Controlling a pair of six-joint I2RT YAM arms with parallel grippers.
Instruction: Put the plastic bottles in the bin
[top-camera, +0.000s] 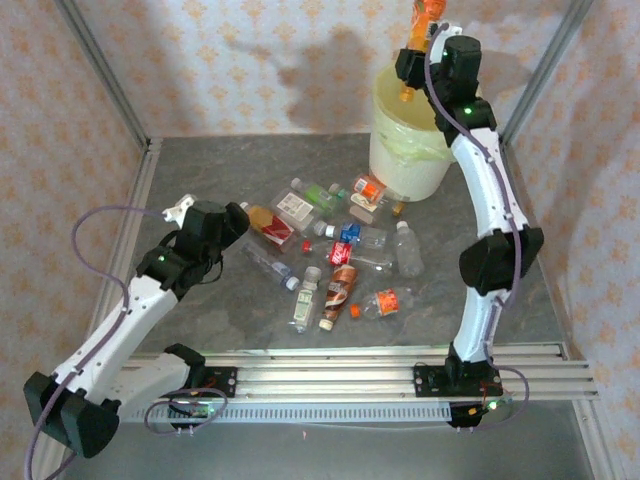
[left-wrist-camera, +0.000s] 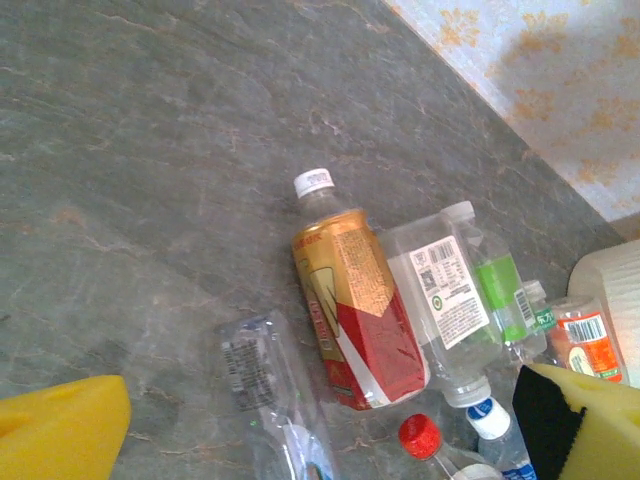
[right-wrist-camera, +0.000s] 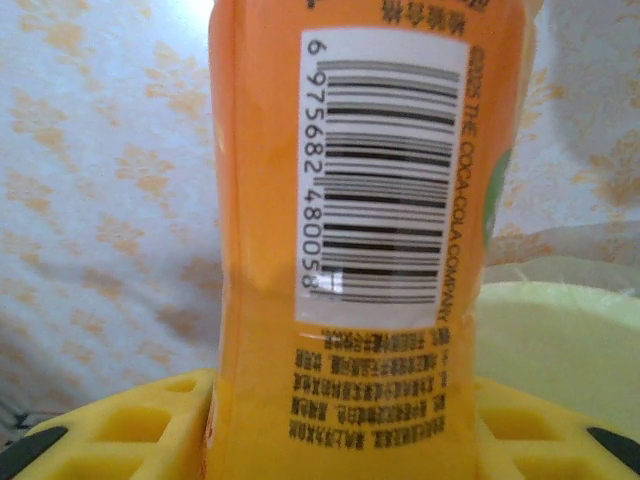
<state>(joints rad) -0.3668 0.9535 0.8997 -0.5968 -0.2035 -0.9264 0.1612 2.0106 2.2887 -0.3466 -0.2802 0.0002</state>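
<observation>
Right gripper (top-camera: 416, 55) clamps 1 orange-labelled plastic bottle (right-wrist-camera: 340, 250) just above the round cream-white, green-bag-lined bin (top-camera: 405, 172), whose contents are hidden. Left gripper (left-wrist-camera: 322, 410), spread wide and empty, hangs over loose clear bottles (top-camera: 340, 262) before the bin.

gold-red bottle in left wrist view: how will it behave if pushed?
The gold-red bottle lies on its side, round-bodied: it will probably roll. Its clear neck looks empty, so likely light and skittish. It seems to touch the square bottle, so a shove would likely move both.
</observation>
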